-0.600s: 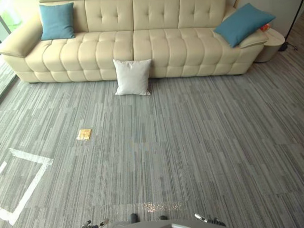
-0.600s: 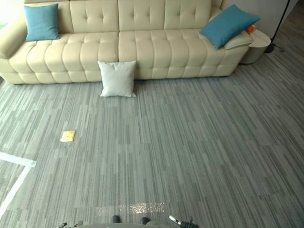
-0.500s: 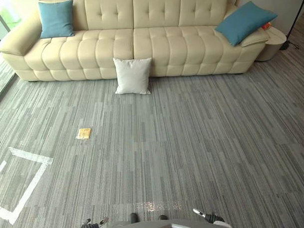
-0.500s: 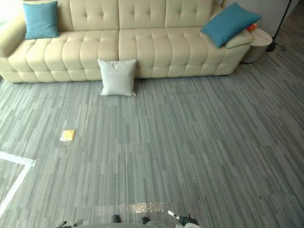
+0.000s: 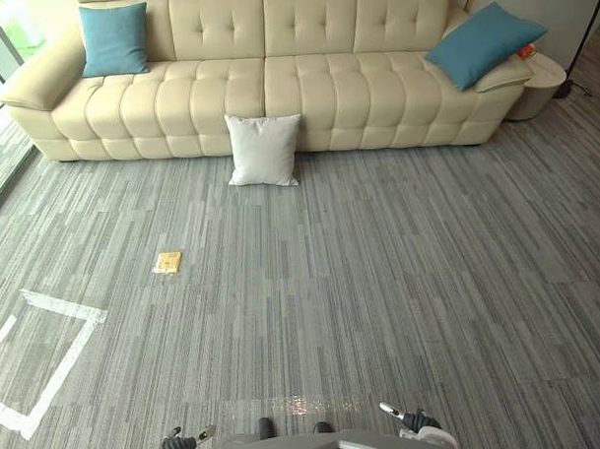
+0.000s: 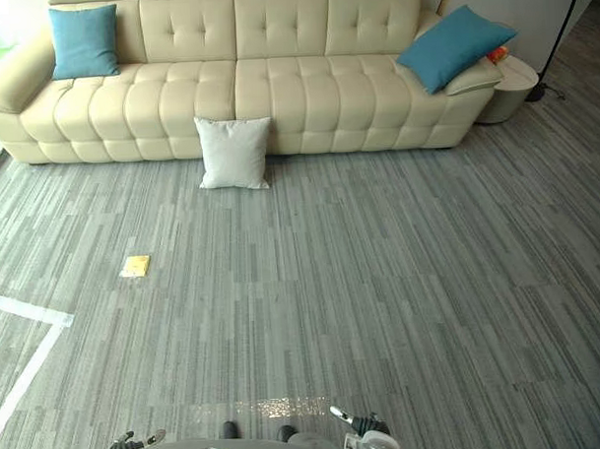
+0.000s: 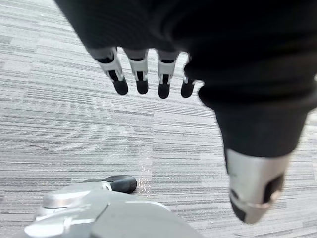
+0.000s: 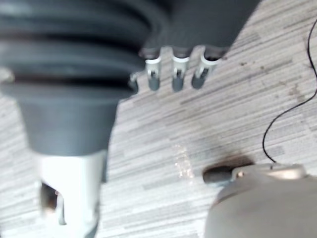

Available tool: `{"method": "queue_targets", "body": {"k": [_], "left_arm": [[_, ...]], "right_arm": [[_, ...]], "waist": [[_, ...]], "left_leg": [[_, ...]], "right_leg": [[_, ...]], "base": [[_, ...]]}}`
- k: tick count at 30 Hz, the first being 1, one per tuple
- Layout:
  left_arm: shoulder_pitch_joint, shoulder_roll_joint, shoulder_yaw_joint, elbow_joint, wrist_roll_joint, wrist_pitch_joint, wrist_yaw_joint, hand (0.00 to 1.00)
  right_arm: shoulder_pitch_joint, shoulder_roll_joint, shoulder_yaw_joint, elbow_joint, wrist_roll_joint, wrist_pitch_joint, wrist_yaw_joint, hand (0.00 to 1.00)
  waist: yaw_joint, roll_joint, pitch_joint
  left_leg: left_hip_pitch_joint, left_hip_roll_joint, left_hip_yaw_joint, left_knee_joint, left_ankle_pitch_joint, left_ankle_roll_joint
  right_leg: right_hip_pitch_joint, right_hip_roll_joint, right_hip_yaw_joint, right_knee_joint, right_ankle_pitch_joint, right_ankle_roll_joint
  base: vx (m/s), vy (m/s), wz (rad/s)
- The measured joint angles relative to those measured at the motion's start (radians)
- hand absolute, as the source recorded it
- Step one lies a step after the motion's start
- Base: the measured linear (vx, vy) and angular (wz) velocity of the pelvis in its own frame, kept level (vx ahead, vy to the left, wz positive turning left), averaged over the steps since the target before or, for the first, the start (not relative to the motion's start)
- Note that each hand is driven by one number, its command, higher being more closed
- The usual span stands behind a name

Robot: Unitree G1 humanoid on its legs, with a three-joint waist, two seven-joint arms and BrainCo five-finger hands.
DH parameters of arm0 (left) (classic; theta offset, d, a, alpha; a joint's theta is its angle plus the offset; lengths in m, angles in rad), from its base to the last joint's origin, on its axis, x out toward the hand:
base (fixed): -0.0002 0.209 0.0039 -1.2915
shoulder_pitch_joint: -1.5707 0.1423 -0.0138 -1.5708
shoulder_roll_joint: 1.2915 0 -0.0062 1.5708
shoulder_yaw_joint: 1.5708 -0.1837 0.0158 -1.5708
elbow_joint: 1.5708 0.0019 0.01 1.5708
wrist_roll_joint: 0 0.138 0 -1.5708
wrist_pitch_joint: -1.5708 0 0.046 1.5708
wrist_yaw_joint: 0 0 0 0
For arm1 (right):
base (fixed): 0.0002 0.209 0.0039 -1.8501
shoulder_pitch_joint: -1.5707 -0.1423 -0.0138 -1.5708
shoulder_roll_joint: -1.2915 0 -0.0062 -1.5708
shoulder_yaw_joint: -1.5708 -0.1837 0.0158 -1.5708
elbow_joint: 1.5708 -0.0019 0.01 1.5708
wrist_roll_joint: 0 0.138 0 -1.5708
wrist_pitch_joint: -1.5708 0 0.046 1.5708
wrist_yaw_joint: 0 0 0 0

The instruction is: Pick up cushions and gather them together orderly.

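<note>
Three cushions wait across the room, none of them gathered yet. On the far left a blue cushion [image 5: 114, 39] stands upright against the back of the cream sofa [image 5: 325, 96]. Toward the middle a white cushion [image 5: 264, 150] sits on the grey carpet [image 5: 401, 280], leaning on the sofa's front. At the far right a second blue cushion [image 5: 483, 43] lies tilted over the sofa's right end.

By my reckoning the job is at its approach step. The robot stands well apart from all three, so the next move calls for walking forward before either arm can reach, most likely toward the white cushion, which is nearest. A small yellow thing [image 5: 167, 262] lies on the carpet left of that path, near white tape lines [image 5: 57, 336].

Down low, the left hand [image 7: 140, 74] hangs with its fingers straight and apart, thumb off to the side, holding nothing above the carpet. The right hand [image 8: 177, 74] hangs likewise, fingers loose and empty.
</note>
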Motion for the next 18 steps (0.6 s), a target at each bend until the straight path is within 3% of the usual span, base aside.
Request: {"method": "queue_targets", "body": {"k": [18], "left_arm": [[-0.008, 0.010, -0.011, 0.002, 0.002, 0.000, 0.001, 0.00]], "right_arm": [[-0.009, 0.001, 0.007, 0.009, -0.003, 0.001, 0.001, 0.00]], "waist": [[0.000, -0.012, 0.011]], "left_leg": [[-0.023, -0.001, 0.000, -0.001, 0.000, 0.000]], "right_leg": [[-0.004, 0.001, -0.015, -0.028, 0.012, -0.002]], "base": [[-0.01, -0.009, 0.01]]}}
